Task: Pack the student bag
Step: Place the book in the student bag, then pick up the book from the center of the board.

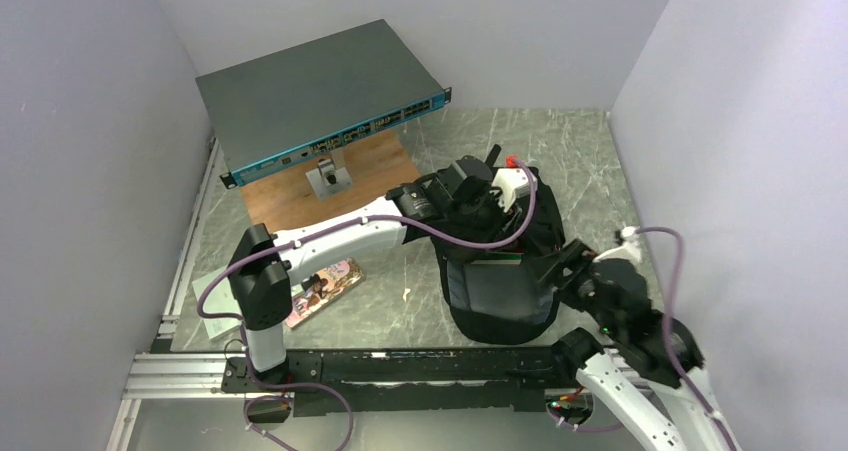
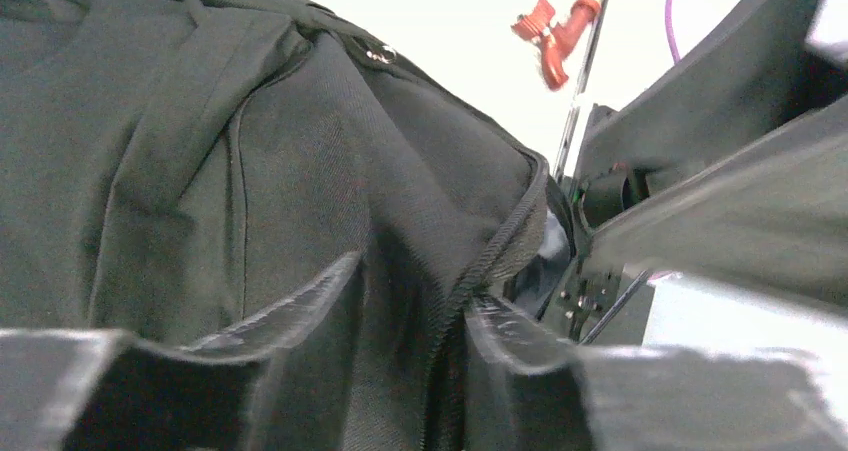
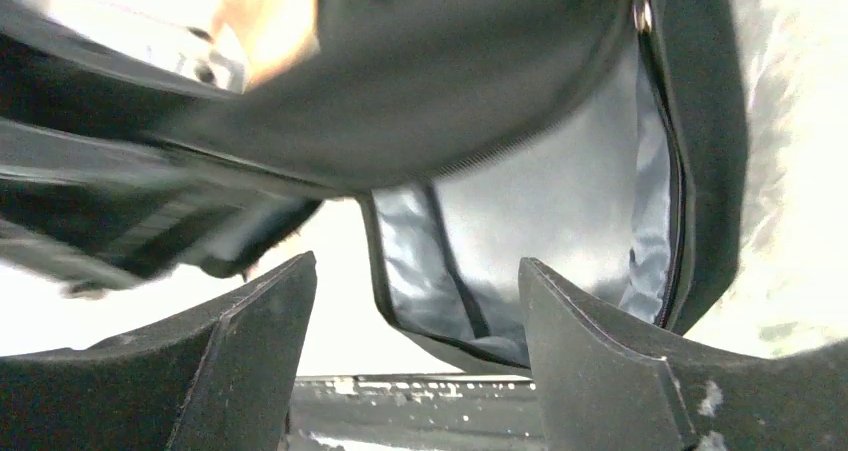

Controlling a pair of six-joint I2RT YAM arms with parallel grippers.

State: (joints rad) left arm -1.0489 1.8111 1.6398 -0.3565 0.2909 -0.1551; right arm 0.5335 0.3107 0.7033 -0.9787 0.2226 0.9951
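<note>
The student bag point(image 1: 500, 293) lies on the table point(image 1: 400, 306) with both pairs of fingers at it. The left gripper point(image 2: 415, 306) is at the bag's far end and the right gripper point(image 3: 418, 271) is at its near right side. The left fingers point(image 2: 300, 323) stand only narrowly apart. The bag's zipper edge point(image 2: 492, 249) runs down into the gap between them, with folded black fabric filling that gap. I cannot tell whether the pads actually press on it. A small red piece point(image 2: 555, 33) shows above and beyond the right-hand finger of that pair. The right gripper's fingers point(image 3: 585, 346) are spread wide and hold nothing. Through the space between them the bag's mouth gapes just beyond the tips, showing its grey lining point(image 3: 560, 201). The black outer flap hangs above the fingers. Well apart from both pairs of fingers, back behind the left wrist, a flat grey network switch point(image 1: 320, 93) rests on a wooden board point(image 1: 355, 169). A magazine point(image 1: 325, 289) lies near that arm's base.
</note>
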